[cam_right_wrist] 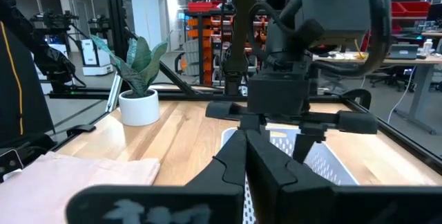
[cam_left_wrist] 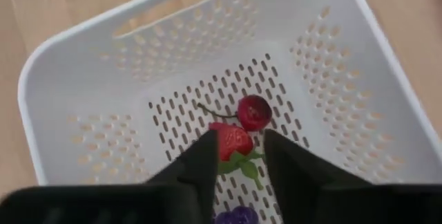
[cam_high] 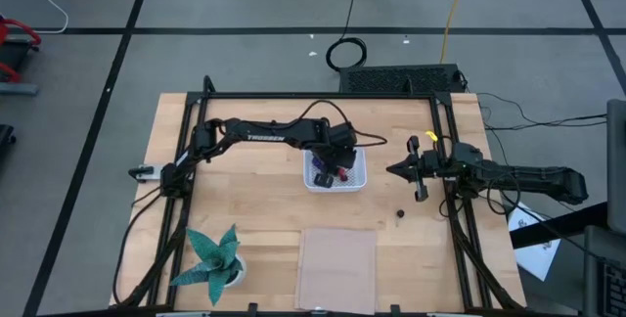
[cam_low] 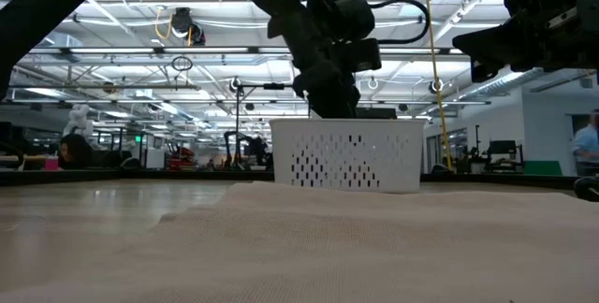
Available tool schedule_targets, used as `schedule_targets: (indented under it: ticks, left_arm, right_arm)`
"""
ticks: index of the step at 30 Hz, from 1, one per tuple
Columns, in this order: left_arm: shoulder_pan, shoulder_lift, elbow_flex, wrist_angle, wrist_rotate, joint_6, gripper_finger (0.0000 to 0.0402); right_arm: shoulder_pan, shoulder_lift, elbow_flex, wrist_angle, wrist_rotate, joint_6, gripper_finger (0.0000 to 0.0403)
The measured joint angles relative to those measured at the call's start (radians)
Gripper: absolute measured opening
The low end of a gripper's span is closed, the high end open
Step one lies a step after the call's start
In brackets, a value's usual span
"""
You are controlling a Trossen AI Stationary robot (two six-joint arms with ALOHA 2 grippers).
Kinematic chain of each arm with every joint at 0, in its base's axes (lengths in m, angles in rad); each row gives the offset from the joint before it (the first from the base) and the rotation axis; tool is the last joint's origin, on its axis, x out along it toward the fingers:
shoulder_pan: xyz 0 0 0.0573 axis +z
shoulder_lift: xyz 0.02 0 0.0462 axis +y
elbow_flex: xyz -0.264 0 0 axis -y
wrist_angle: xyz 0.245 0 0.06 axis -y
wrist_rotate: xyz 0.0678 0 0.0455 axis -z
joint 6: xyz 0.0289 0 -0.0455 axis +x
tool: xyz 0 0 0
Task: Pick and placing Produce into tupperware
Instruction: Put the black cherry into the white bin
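Note:
The white tupperware (cam_high: 358,184) (cam_left_wrist: 83,106) stands at the table's middle. On its perforated bottom lie a dark red cherry with a stem (cam_left_wrist: 254,112), a red strawberry with green leaves (cam_left_wrist: 233,141) and a purple lump (cam_left_wrist: 235,216). My left gripper (cam_left_wrist: 239,163) (cam_high: 329,168) hangs open over the tupperware, pointing steeply down. Its fingertips stand on either side of the strawberry, above it. One small dark ball (cam_high: 401,213) rests on the wood to the right of the tupperware. My right gripper (cam_high: 394,170) (cam_right_wrist: 246,156) waits shut at the table's right side, held level.
A teal potted plant (cam_high: 211,258) stands at the near left corner. A flat pinkish rectangle (cam_high: 337,266) lies near the front edge, just before the tupperware. Black frame rails (cam_high: 186,151) run along the table's left and right sides.

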Motion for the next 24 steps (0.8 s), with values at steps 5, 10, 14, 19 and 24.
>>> schedule_targets:
  ticks: [5,10,14,19,24]
  left_arm:
    - [0.002,0.0,0.0,0.015,-0.001,-0.001,0.0023]
    - [0.003,0.0,0.0,0.023,-0.001,-0.001,0.0014]
    - [0.002,0.0,0.0,0.023,-0.002,0.003,0.0018]
    - [-0.011,-0.054,0.0,0.014,-0.067,0.005,0.0004]
    - [-0.029,-0.19,0.0,-0.023,-0.136,-0.004,0.0011]
  right_arm:
    - [0.0,0.0,0.0,0.0,0.0,0.0,0.0]
    - [0.0,0.0,0.0,0.0,0.0,0.0,0.0]
    - [0.0,0.0,0.0,0.0,0.0,0.0,0.0]
    - [0.0,0.0,0.0,-0.001,0.0,0.0,0.0]
    - [0.0,0.0,0.0,-0.001,0.0,0.0,0.0]
